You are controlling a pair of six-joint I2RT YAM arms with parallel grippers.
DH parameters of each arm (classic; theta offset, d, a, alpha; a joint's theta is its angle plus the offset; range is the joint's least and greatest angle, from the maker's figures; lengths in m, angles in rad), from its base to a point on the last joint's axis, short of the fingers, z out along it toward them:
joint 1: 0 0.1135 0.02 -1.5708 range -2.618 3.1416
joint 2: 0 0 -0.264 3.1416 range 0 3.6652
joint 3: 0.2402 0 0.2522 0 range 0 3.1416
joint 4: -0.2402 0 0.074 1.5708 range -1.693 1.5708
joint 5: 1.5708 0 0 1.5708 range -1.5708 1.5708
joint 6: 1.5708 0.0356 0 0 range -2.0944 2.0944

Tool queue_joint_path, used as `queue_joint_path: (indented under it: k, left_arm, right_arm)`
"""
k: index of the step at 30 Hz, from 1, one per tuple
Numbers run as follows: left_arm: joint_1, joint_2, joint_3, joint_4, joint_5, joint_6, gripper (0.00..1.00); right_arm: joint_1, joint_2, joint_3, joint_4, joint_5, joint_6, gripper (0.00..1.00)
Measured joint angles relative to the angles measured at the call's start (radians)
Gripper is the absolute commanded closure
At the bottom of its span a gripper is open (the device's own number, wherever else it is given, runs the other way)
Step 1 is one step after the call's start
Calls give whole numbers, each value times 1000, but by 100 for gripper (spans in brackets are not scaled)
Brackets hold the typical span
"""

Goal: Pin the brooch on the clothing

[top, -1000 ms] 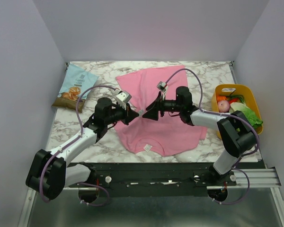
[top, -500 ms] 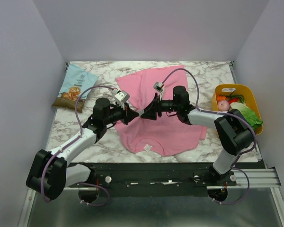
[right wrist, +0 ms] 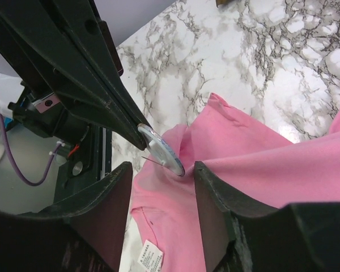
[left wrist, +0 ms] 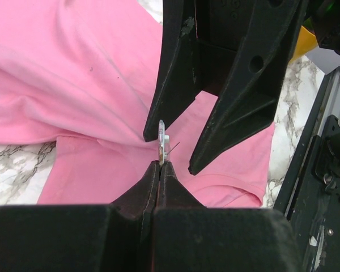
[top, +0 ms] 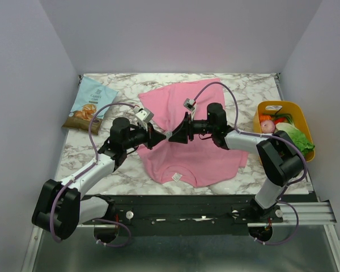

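The pink T-shirt (top: 201, 156) lies flat on the marble table, its white neck label (top: 176, 177) toward the near edge. My left gripper (top: 161, 136) is shut on the brooch (top: 166, 135), a small silvery disc held above the shirt's left side. In the left wrist view the brooch (left wrist: 161, 139) shows edge-on above my shut fingertips, with its thin pin sticking out to the right. My right gripper (top: 171, 136) is open, with one finger on each side of the brooch (right wrist: 161, 151). A raised fold of shirt (right wrist: 260, 164) reaches the brooch's lower edge.
A snack bag (top: 90, 105) lies at the far left of the table. A yellow basket (top: 277, 104) with vegetables stands at the right edge. The black mounting rail (top: 204, 207) runs along the near edge, and white walls close in three sides.
My right gripper has moved a little left, closing in around the brooch. My left gripper has barely moved and still holds the brooch. The shirt has not moved.
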Motion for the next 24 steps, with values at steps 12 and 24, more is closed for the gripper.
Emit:
queue_joint_path:
  k: [12, 24]
  left_arm:
    - [5, 19, -2, 31, 31, -22, 100]
    - [13, 21, -2, 35, 51, -32, 100]
  right_arm:
    - [0, 0, 0, 18, 0, 15, 62]
    - [-4, 0, 0, 20, 0, 15, 71]
